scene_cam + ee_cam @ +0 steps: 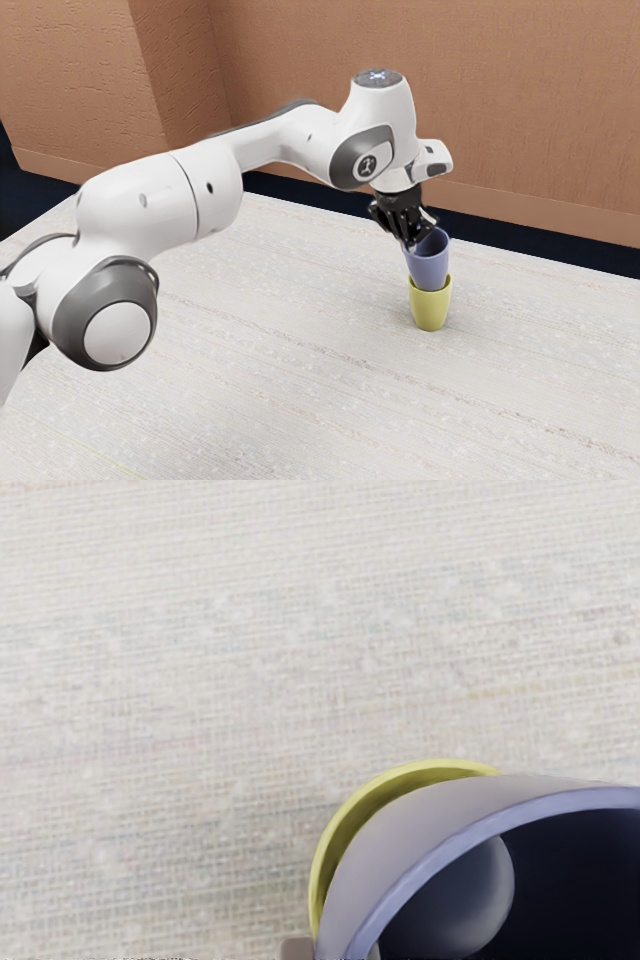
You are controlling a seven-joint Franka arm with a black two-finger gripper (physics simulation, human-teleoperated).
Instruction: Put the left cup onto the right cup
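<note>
**Entry: lavender cup, seated in yellow cup**

Black two-finger gripper (pixel 407 230): mine, narrowed on the rim wall of the lavender tapered plastic cup (pixel 428 258), holding it.
Lavender cup: just below my gripper, slightly toward the exterior view's right, long axis tilted off vertical. Its base is inside the mouth of the yellow tapered plastic cup (pixel 430 304).
Yellow cup: upright on the pale textured desk (pixel 250 380).
Judgement: axes are misaligned, so I should level the cup before release.

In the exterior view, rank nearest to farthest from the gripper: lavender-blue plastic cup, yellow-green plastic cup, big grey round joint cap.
1. lavender-blue plastic cup: in the gripper, tilted.
2. yellow-green plastic cup: right beneath it.
3. grey round joint cap: far at the exterior view's left.
</note>
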